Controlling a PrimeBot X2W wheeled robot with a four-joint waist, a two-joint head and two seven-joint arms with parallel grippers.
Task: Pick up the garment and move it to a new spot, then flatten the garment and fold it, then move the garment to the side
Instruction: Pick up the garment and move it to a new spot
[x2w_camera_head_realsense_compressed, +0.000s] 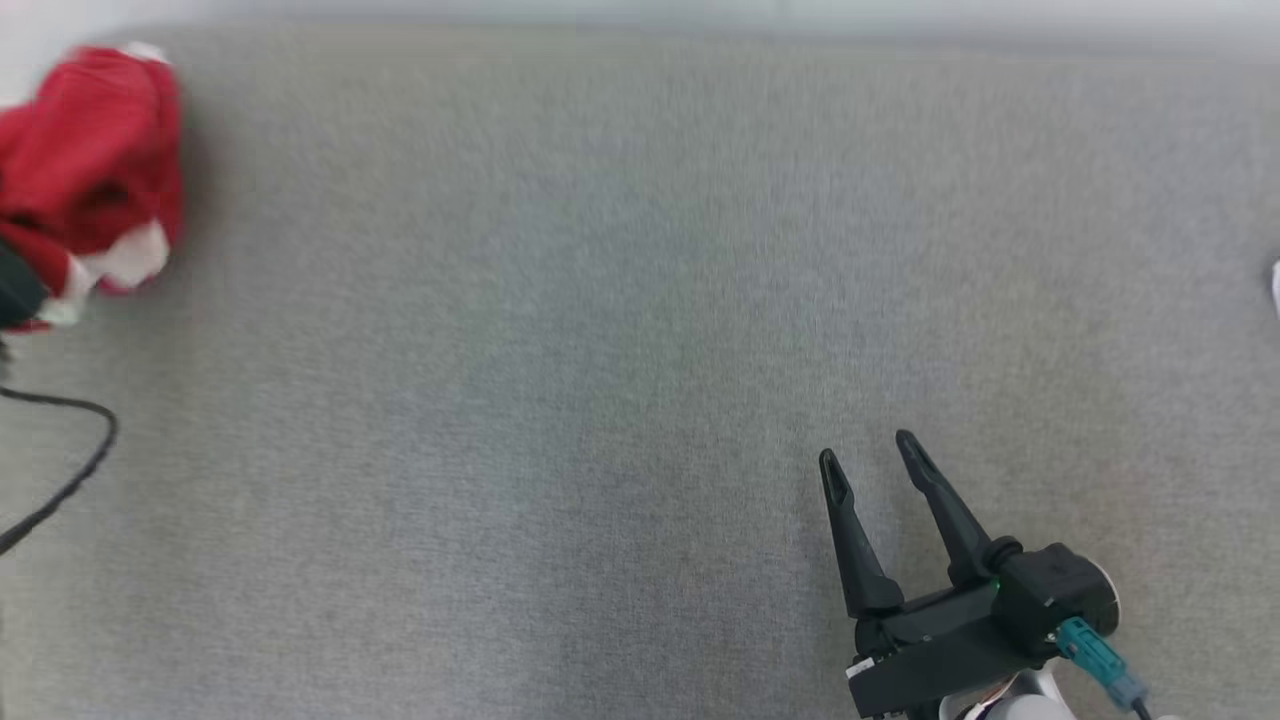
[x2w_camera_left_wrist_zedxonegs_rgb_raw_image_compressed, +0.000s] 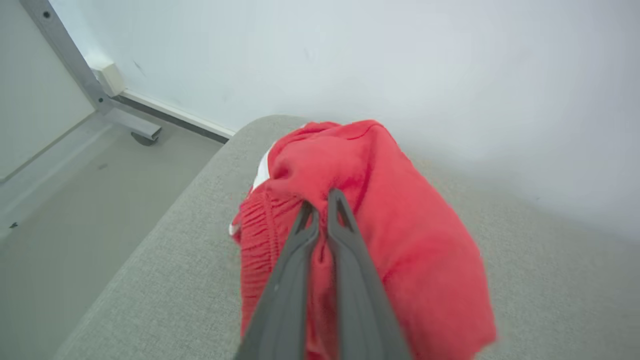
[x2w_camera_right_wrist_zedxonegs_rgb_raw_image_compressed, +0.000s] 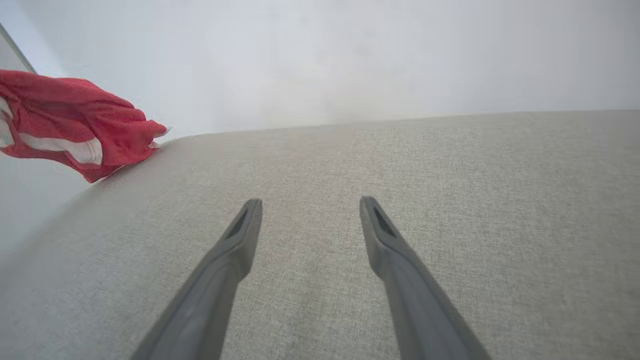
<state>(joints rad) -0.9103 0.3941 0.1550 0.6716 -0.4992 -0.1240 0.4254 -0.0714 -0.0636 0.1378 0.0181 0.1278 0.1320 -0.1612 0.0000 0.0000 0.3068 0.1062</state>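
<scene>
Nearest you, at the lower right of the head view, your right hand hangs above the grey woven-fabric desk. It is released: its two long dark fingers stand wide apart with nothing but bare cloth between them. A teal connector juts from its black wrist housing. The right wrist view shows the same wide gap, the fingertips pointing across the desk toward the pale wall.

Over at the left edge of the head view, a thin black cable loops in over the desk. Beyond it, the crumpled red garment with white trim sits bunched at the desk's far left corner, well apart from the right hand. The cloth is blurred there.

The left wrist view puts you right on it. Your left hand is clenched on the garment, both fingers drawn almost together with a fold of red fabric pinched between them, beside a ribbed, gathered band. The rest of the garment bulges around and beyond the fingertips. Whether the bundle rests on the desk or hangs just off it, you cannot tell. Past the rounded desk corner lie a grey floor, a slanting metal frame bar and the wall.
</scene>
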